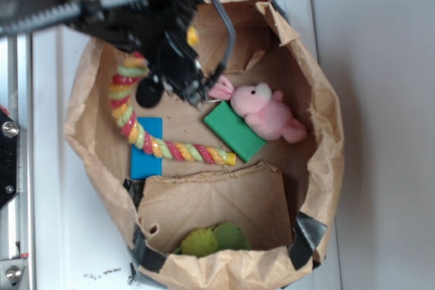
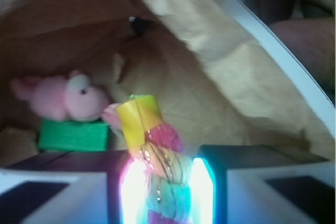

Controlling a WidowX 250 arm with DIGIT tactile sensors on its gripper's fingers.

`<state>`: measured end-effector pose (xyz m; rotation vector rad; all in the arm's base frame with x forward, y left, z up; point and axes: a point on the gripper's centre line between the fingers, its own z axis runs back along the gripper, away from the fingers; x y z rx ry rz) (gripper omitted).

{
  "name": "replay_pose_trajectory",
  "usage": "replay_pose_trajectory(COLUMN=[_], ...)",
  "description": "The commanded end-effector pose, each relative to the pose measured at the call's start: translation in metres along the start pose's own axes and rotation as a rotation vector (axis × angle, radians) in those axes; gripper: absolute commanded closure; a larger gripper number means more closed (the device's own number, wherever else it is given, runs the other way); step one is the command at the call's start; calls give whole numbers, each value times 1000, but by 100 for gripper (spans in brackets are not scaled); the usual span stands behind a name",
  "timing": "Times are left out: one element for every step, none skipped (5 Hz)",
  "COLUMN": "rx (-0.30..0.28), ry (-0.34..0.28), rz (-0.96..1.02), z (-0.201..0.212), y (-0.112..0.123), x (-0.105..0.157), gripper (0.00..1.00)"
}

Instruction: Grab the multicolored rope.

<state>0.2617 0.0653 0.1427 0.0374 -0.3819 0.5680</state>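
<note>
Wrist view shows the gripper [image 2: 167, 192] with its jaws astride the multicolored rope [image 2: 152, 150] near its yellow-capped end, beside the pink bunny [image 2: 63, 98]; clamped or not, I cannot tell. Soft, light, floppy: squeeze the thick twisted body.

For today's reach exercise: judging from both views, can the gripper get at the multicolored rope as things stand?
Probably yes. In the wrist view the multicolored rope already lies between the fingers of the gripper, nothing between them. The pink bunny and green block sit beyond it.
</note>
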Motion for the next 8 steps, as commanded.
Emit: replay_pose_trajectory(rx=[-48, -78, -60, -59, -49, -57, -59, -52], ry=[-4, 29, -32, -56, -43, 3, 29, -8], rz=[-167, -309, -451, -532, -563, -516, -490, -468], z=[26, 34, 38, 45, 55, 58, 57, 57], y=[-29, -43, -60, -64, -65, -60, -57, -58], x=[15, 17, 14, 7, 1, 10, 11, 9], gripper=[100, 100, 100, 100, 100, 100, 100, 100])
